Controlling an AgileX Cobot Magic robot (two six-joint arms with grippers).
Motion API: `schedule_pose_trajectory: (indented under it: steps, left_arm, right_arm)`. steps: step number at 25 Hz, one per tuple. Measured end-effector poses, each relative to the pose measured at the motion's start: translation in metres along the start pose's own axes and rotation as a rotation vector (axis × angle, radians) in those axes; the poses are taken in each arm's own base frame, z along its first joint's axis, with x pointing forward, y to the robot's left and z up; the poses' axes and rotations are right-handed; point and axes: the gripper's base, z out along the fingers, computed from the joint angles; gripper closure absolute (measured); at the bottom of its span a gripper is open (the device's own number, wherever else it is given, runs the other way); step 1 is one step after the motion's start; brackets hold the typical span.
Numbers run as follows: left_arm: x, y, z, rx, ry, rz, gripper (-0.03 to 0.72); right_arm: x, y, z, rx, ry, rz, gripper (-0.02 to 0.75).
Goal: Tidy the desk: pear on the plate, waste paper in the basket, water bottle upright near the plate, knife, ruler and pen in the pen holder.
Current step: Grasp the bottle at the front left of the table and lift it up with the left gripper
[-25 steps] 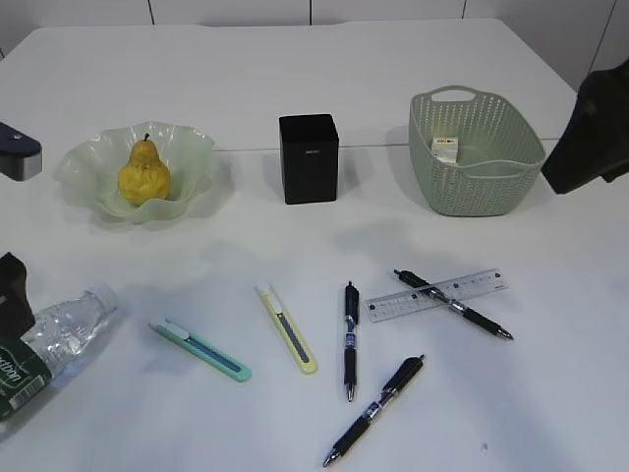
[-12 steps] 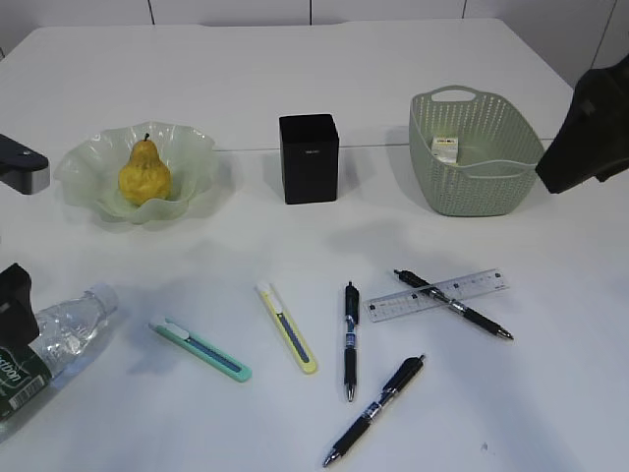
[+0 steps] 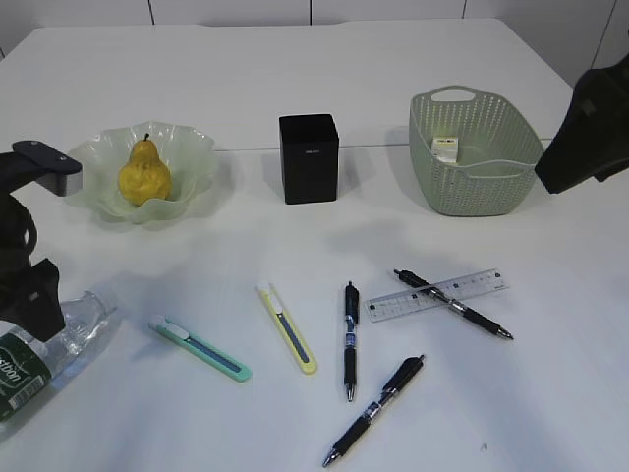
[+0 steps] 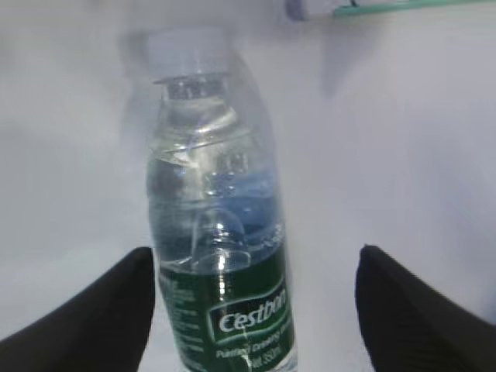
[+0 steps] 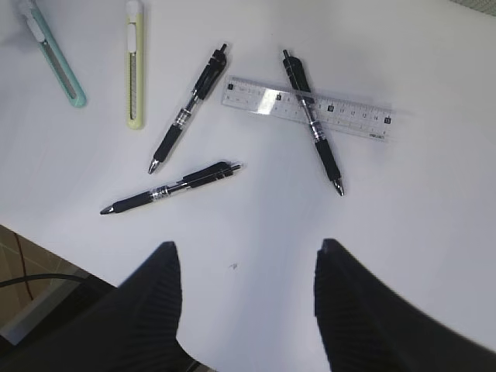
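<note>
A: The left hand (image 4: 252, 310) hangs spread over the lying water bottle (image 4: 217, 232), one finger almost over the label's near side, the other well clear. Centre the label between them before squeezing, then stand it on the bench (image 3: 295, 98) near the plate (image 3: 187, 157) farther off.

B: And the right hand (image 5: 248, 310)?

A: Spread, empty, pens (image 5: 186, 105) beyond it. Since a second ago the left arm has swung in over the bottle.

Pale paneled wall (image 3: 295, 10) behind, brownish floor (image 5: 19, 271) below, soft even light.
</note>
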Motion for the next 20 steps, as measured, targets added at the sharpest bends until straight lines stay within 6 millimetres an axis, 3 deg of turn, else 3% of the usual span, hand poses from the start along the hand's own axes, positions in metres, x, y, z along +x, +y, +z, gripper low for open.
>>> schedule_pose_trajectory:
  steps: [6,20]
  left_arm:
    - [-0.002,0.016,0.005,0.024,0.021,-0.029,0.125]
    - [-0.006,0.017,0.027,0.078,0.062,-0.007,0.126]
  right_arm:
    - [0.000,0.000,0.000,0.000,0.000,-0.004,0.297]
    - [0.000,0.000,0.000,-0.004,-0.001,-0.007,0.297]
